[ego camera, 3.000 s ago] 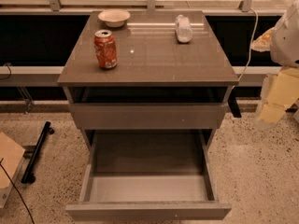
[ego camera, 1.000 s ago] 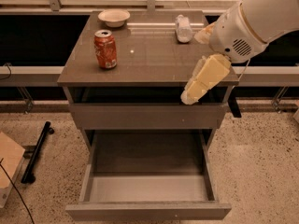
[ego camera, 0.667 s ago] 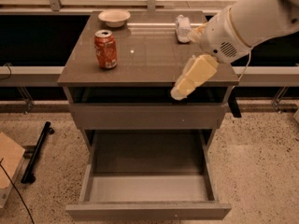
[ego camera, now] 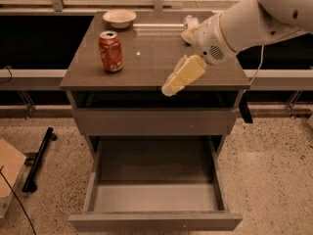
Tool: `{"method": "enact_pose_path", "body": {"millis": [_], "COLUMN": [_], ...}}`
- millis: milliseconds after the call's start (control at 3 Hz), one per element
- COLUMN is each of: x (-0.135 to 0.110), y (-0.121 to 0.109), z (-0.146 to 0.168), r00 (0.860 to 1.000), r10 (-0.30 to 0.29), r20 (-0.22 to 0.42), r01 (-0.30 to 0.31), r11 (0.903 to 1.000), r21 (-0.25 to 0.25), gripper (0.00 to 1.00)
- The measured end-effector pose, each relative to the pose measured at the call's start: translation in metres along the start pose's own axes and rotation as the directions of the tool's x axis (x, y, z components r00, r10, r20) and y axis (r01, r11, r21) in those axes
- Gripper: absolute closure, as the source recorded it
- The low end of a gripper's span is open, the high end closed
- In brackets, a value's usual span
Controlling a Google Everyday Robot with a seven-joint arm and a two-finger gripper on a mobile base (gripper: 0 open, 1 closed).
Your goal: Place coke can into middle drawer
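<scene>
The coke can (ego camera: 110,51), red-orange with a silver top, stands upright on the left part of the cabinet top (ego camera: 146,65). The middle drawer (ego camera: 155,222) is pulled open below, and its pale grey floor holds nothing. My gripper (ego camera: 172,86), pale yellow, hangs over the front middle of the cabinet top. It is to the right of the can, apart from it and holding nothing that I can see. My white arm (ego camera: 244,23) reaches in from the upper right.
A pale bowl (ego camera: 119,18) sits at the back left of the top. A whitish plastic bottle (ego camera: 190,27) at the back right is partly hidden by my arm. A closed drawer front (ego camera: 154,121) is above the open drawer. A cardboard box (ego camera: 7,173) and a black bar (ego camera: 39,158) lie on the floor at left.
My arm has swung in from the right, and the gripper has moved left and lower over the cabinet top, closer to the can. The can and the drawer have not moved.
</scene>
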State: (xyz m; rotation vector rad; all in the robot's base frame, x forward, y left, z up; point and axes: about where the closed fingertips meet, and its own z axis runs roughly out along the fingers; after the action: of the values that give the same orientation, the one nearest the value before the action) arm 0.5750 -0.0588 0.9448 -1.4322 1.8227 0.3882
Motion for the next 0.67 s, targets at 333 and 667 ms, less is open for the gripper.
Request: {"method": "enact_pose_path", "body": {"millis": [333,667], "x": [-0.0057,-0.0057], "y": [-0.0255,-0.0255], "z": [0.0544,0.0544], "r00": [0.998,0.998], "r10": [0.007,0.007], "r20": [0.057,0.057], "r01": [-0.003,-0.003], "r11": [0.9977,0.9977], "r21": [-0.067,-0.067], "gripper": [0.0,0.0]}}
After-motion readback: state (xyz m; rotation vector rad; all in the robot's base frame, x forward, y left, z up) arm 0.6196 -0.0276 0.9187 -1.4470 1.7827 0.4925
